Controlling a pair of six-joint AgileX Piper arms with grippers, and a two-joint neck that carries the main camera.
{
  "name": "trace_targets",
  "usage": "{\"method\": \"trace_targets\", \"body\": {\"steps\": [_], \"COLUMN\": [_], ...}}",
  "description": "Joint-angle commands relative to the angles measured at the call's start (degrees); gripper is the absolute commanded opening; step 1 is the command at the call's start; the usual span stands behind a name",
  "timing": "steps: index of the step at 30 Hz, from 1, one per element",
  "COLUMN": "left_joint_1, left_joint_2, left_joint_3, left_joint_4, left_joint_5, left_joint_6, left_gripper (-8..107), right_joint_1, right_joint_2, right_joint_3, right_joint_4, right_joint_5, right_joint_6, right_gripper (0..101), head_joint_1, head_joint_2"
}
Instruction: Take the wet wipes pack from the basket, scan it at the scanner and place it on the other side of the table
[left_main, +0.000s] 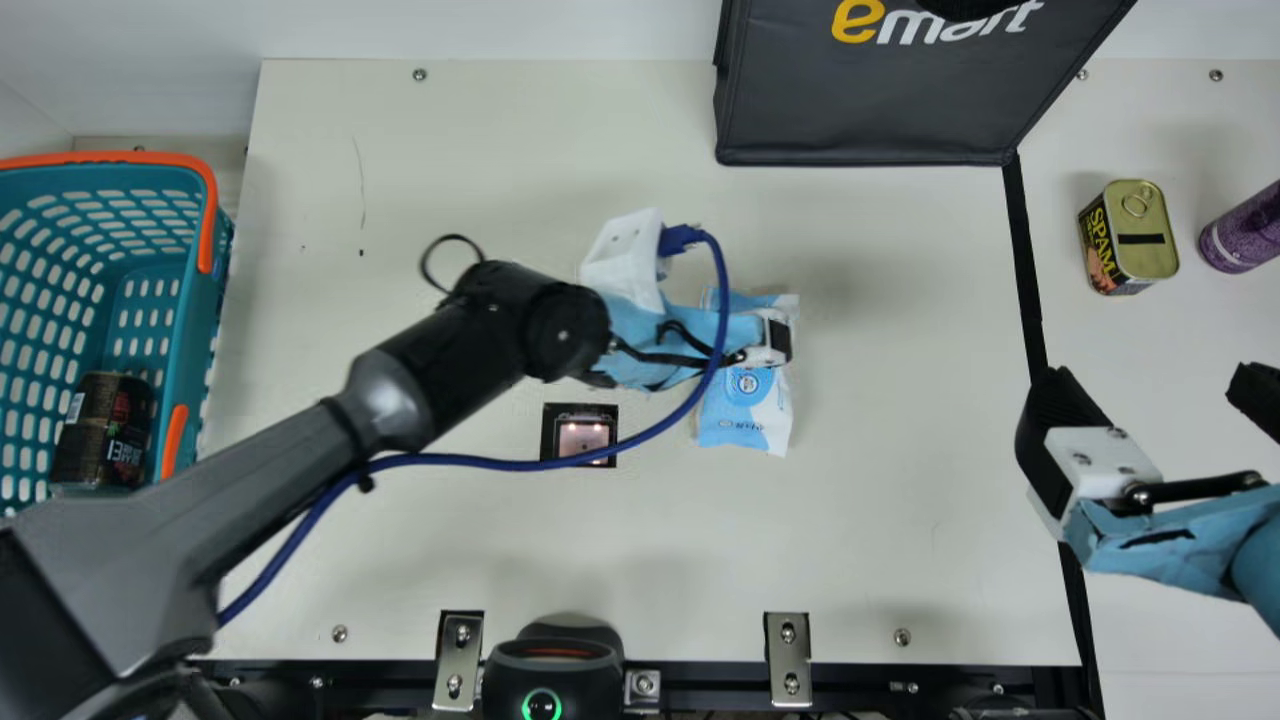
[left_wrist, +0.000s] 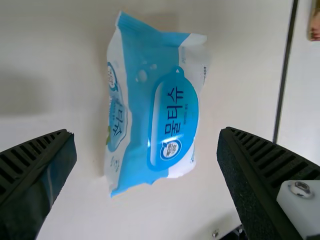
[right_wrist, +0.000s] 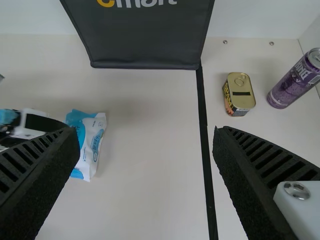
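Simply a crinkly, pillow-shaped pack (left_main: 745, 400).

in the main view the left arm (left_main: 440, 360) hides part of the pack (left_main: 745, 420), and its blue cable (left_main: 460, 460) crosses the scanner window (left_main: 582, 437). that view's edges cut off the basket (left_main: 209, 230), the bag (left_main: 860, 110), the purple can (left_main: 1245, 230) and the right arm (left_main: 1160, 550). in the left wrist view the tin (left_wrist: 315, 25) is a cut-off sliver, too small to read.
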Motion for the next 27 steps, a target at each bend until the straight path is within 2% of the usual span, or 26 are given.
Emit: {"method": "trace_targets", "body": {"steps": [1, 10, 16, 21, 27], "left_joint_1": [1.8, 11.7, 20.0, 26.1, 30.9], "left_joint_2": [-4.0, -17.9, -27.3, -33.9, -39.8], "left_joint_3": [3.7, 15.8, 21.3, 22.3, 19.5], "left_joint_4": [-2.9, -8.4, -7.7, -0.6, 9.7], "left_joint_5": [0.1, 2.7, 6.4, 10.3, 16.0], "left_joint_6": [5.3, 17.5, 22.2, 21.7, 19.1], "left_gripper": [90, 90, 90, 90, 90], "right_joint_1": [0.0, 0.0, 0.0, 0.0, 0.0], "right_joint_2": [0.0, 0.0, 0.0, 0.0, 0.0], "right_joint_3": [0.0, 0.0, 0.0, 0.0, 0.0], "right_joint_4": [0.0, 0.0, 0.0, 0.0, 0.0], "right_joint_5": [0.0, 0.0, 0.0, 0.0, 0.0], "right_joint_6": [0.0, 0.0, 0.0, 0.0, 0.0], "right_gripper": [95, 95, 95, 95, 95], "head_joint_1": [-1.7, -1.7, -1.7, -1.7, -1.7], "head_joint_2": [0.1, 0.1, 0.1, 0.1, 0.1]}}
